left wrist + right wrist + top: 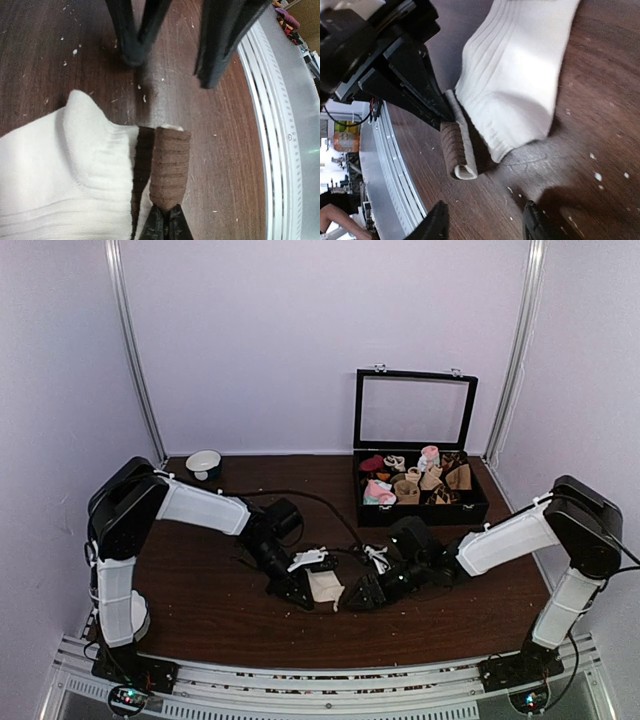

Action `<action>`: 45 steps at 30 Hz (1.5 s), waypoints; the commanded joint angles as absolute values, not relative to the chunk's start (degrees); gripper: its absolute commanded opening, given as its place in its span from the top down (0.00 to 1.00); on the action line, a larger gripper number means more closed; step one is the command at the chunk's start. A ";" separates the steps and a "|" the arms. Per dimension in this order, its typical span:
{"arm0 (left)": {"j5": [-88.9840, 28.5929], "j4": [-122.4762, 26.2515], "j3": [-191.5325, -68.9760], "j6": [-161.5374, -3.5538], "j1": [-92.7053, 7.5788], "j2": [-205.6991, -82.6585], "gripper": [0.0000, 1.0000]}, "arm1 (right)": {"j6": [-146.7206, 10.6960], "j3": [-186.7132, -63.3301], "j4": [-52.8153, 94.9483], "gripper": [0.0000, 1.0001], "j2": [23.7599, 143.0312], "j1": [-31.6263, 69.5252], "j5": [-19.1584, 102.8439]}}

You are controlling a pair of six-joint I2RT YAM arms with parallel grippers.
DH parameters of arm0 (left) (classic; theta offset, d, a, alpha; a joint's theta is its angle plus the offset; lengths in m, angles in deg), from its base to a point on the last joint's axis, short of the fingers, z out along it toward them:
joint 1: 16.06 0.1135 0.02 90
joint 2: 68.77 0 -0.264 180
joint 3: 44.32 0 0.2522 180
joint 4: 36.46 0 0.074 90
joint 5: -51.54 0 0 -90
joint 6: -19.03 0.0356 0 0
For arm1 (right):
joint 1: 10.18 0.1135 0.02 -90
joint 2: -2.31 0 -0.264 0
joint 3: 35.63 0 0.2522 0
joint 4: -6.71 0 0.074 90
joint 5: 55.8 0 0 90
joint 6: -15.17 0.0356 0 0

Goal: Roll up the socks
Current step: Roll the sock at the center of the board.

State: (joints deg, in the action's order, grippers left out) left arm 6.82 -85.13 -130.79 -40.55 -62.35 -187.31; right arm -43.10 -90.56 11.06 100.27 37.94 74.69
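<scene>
The socks [326, 587] lie on the brown table between the two grippers. They look pale cream and ribbed [55, 175] [515, 85]. Their near edge is turned up into a short brown roll [170, 167] [454, 150]. My left gripper [165, 227] [300, 598] is shut, with one end of that brown roll pinched between its tips. At the roll's other end my right gripper [485, 222] [362, 593] is open, a little way off it and touching nothing. Both of its dark fingers [132, 40] point down at the table in the left wrist view.
A black box [420, 508] with its lid up stands at the back right and holds several rolled socks. A white bowl [204, 462] sits at the back left. The metal rail [285, 150] of the table's front edge runs well clear of the roll.
</scene>
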 commanded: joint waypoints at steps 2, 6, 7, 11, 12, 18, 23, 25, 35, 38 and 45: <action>7.71 -94.95 -132.50 -41.66 -61.60 -192.26 1.00 | -51.91 -85.20 14.07 0.00 88.24 38.75 55.47; 10.33 -99.90 -135.29 -40.56 -61.52 -194.31 1.00 | -54.17 -78.24 9.60 0.00 73.81 40.64 40.52; 10.97 -100.89 -135.72 -40.53 -61.53 -194.67 1.00 | -52.94 -76.89 8.88 0.00 71.22 40.64 37.32; 11.46 -102.89 -136.69 -40.43 -61.58 -195.14 1.00 | -42.56 -71.36 6.67 0.00 63.81 39.88 20.98; 11.61 -103.31 -136.86 -40.52 -61.51 -195.08 1.00 | -41.11 -69.18 3.29 0.00 62.63 39.39 20.13; 14.68 -105.65 -139.59 -43.26 -61.46 -197.01 1.00 | -58.08 -60.90 -15.16 0.00 58.55 44.36 28.71; 16.28 -107.82 -142.41 -45.01 -60.62 -201.72 1.00 | -72.34 -72.75 3.22 0.07 67.65 52.06 31.13; 17.09 -107.87 -142.99 -45.62 -59.99 -202.78 1.00 | -74.98 -74.62 4.21 0.17 71.09 54.14 33.72; 15.27 -108.05 -142.88 -45.48 -58.53 -204.09 1.00 | -86.19 -87.72 6.28 0.59 89.81 60.15 41.89; 12.62 -105.59 -142.03 -46.93 -58.51 -203.14 1.00 | -89.43 -91.08 6.94 0.61 94.97 60.29 41.79; 9.45 -104.10 -141.95 -48.19 -58.52 -203.00 1.00 | -95.18 -96.71 9.89 0.66 102.23 60.03 40.66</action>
State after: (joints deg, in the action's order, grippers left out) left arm 21.51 -108.80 -143.16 -47.15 -59.50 -201.41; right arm -90.31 -93.64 6.30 99.30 59.99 40.55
